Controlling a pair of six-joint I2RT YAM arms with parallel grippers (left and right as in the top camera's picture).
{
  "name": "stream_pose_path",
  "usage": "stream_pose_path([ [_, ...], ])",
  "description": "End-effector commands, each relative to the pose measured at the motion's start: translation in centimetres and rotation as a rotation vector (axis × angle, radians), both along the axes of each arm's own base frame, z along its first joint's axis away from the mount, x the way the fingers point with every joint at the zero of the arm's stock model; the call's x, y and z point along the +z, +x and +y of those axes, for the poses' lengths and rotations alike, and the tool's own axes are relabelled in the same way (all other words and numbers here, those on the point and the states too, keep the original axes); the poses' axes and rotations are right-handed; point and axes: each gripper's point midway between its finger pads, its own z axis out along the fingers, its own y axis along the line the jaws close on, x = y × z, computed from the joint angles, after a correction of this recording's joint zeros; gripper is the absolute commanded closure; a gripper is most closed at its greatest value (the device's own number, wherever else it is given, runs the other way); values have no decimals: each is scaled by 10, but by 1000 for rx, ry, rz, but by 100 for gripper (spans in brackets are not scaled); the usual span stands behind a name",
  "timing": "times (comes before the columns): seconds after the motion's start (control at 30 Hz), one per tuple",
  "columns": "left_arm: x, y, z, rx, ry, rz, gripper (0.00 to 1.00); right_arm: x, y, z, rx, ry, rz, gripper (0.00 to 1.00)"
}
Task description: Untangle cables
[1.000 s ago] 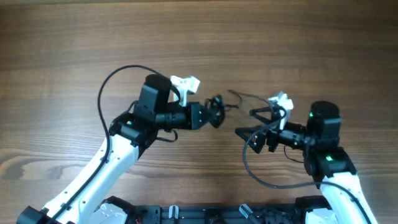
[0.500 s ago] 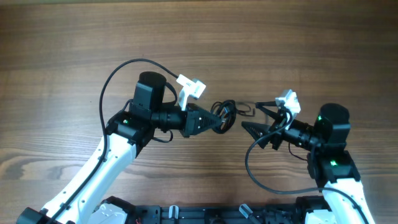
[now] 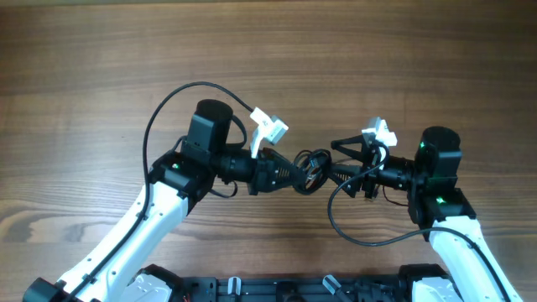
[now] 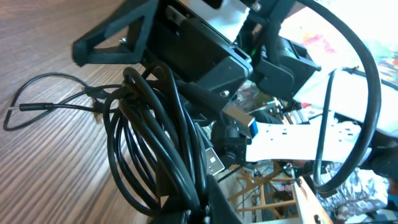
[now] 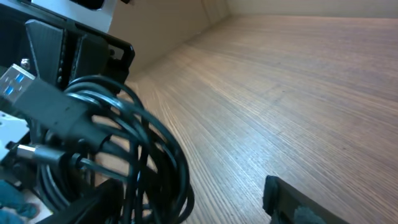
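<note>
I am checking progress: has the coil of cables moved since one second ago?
Yes. Against the wooden table, the coil of cables, held in the shut left claw, shifted rightward and slightly toward the near edge.

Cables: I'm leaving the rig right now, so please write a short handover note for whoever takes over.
Left gripper: shut on the cables, holding the coil between the arms.
Right gripper: open, fingers either side of the coil, no grip yet.
Done: bundle picked up and presented to the other arm.
Left: grip one strand with the right side and pull apart; the coil is not yet untangled, and one loose end hangs in the air.
</note>
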Motion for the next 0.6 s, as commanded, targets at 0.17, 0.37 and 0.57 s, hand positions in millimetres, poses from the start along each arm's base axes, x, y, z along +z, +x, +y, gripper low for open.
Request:
stream_pose_path([
  [0.17,12,-9,-10,-68,-50,-71,96,24,-24,11,194,98,-75,50],
  [0.37,10,-2,-10,-34,-29,-94,96,24,-24,11,191,106,-45,95],
  [0.57,-1,16,-9,66,40,-120,90,19,-14,8,109,107,67,96],
])
